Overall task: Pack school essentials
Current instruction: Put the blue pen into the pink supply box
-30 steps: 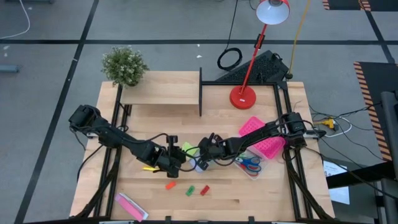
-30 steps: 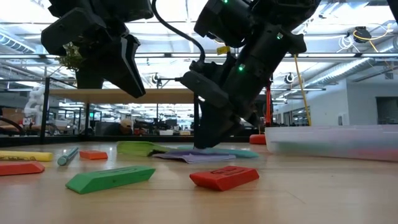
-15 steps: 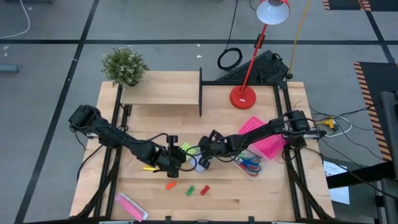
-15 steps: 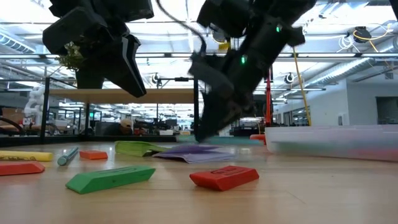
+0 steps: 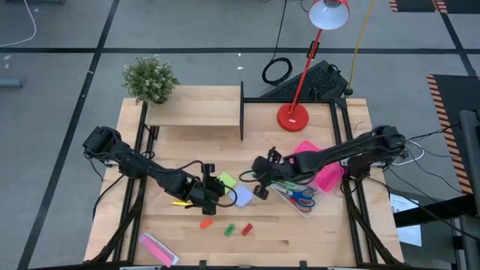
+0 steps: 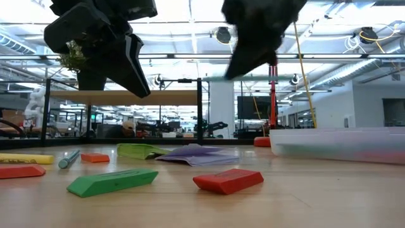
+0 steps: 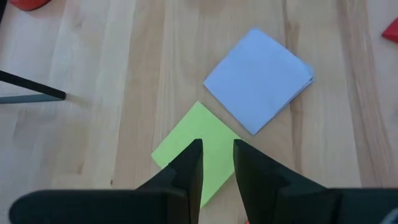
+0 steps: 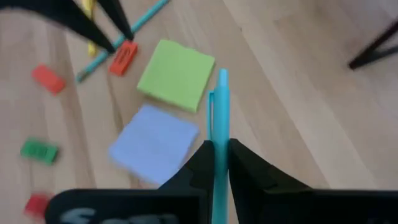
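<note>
Right gripper (image 8: 219, 163) is lifted off the table mid-board, fingers clamped on a teal pen (image 8: 218, 130) that sticks out forward past the tips. Below it, green sticky pad (image 8: 176, 75) and pale-blue sticky pad (image 8: 154, 144) lie flat, touching at a corner.

Left gripper (image 7: 216, 163) hovers just left of those pads, over the green one; fingers nearly together, nothing between them.

Left of the pads: a yellow pen (image 6: 25, 158) and another teal pen (image 6: 68, 159). Nearer the front edge: orange block (image 5: 205, 223), green block (image 5: 229, 229), red block (image 5: 246, 228) in a row.

Scissors (image 5: 300, 197) sit in the clear tray (image 5: 303, 209) at right.
</note>
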`<state>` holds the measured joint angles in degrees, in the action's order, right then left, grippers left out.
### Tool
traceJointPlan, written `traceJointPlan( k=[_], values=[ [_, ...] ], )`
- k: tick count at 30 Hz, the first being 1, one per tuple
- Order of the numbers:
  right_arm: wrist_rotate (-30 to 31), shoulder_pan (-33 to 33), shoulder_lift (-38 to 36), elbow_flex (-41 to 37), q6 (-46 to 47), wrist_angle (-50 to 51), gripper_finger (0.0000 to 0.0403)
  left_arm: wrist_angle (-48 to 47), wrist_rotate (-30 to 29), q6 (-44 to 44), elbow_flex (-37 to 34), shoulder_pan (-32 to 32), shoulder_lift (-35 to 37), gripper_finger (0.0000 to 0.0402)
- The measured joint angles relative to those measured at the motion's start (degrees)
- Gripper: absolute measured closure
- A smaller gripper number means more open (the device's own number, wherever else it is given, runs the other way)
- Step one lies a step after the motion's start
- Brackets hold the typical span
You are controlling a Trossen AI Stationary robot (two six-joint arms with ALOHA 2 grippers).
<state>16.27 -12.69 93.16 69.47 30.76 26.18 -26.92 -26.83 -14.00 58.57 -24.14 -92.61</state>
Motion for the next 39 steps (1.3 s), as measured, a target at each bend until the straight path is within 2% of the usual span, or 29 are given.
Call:
traceJointPlan(
  k=[6, 13, 20, 29, 39],
  values=[
    [0.1, -3.0, -7.2, 0.0, 2.7, 11.6, 0.0377, 0.3, 0.0, -0.2, 0.0, 0.0, 0.0, 0.0309],
    [0.0, -6.7, -14.9, -5.0, 7.3, 16.5, 0.0376, 1.2, 0.3, -0.7, 0.0, -0.3, 0.0, 0.0309],
    [0.2, -8.1, -21.4, -14.6, 10.5, 16.1, 0.0376, 3.2, 1.0, -1.2, 0.0, -0.6, 0.0, 0.0309],
    [0.2, -6.3, -26.4, -28.9, 10.6, 8.6, 0.0376, 3.7, 1.1, -1.8, 0.0, -1.2, 0.0, 0.0309],
    [0.4, -3.4, -27.0, -35.6, 10.6, 3.1, 0.0374, 5.0, 1.1, -1.8, 0.0, -1.2, 0.0, 0.0309]
  ],
)
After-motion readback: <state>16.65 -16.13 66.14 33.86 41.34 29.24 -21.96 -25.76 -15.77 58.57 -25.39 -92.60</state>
